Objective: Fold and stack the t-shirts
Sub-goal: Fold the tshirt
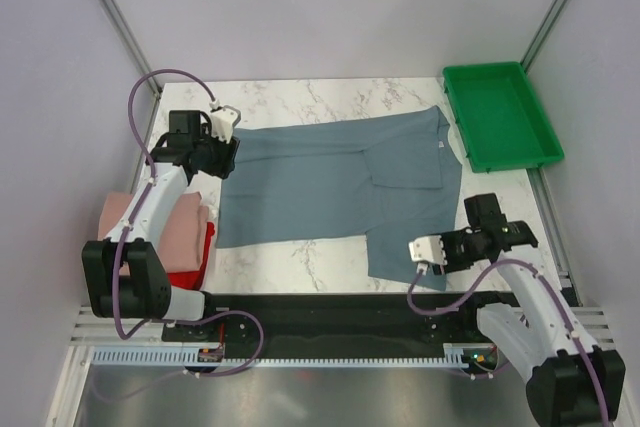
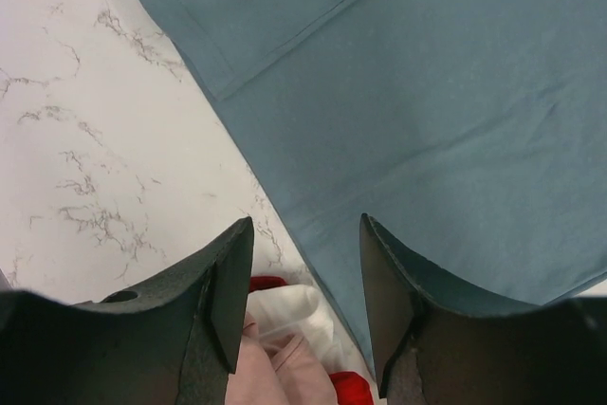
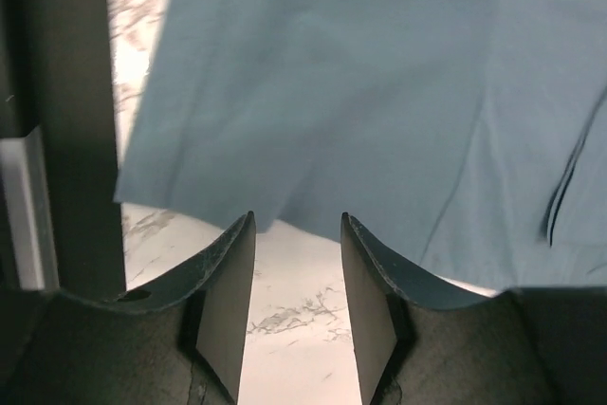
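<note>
Off the left end of the blue-grey t-shirt [image 1: 320, 182], a stack of folded shirts sits at the table [image 1: 300, 97] edge: pale pink [image 1: 150, 222] on top and red [image 1: 190, 272] beneath. A bit of white [image 2: 296, 305] shows in the left wrist view. The left gripper [image 2: 305, 230] hangs over the shirt's left edge, toward its far corner. Its jaws are parted by a moderate gap with nothing between them, one finger over marble and the other over cloth. The shirt lies flat across the middle of the table, with the neck label [image 1: 437, 147] at its right end. One sleeve looks to be already turned in, and a flap juts toward the near side at the right. The right gripper [image 3: 296, 220] hovers over that flap's right edge, likewise parted and empty, with the cloth's edge under its tips. The green tray [image 1: 515, 161] sits beyond the shirt's far-right corner, apart from it. Judgement: the step in hand is taking hold for the next fold. To do it well, each claw should come down astride the cloth edge rather than beside it, and pinch one layer only. Both should then lift low and together and carry the edge across, so the fold line stays straight. Risk: the left claw could snag the stack close under it.
</note>
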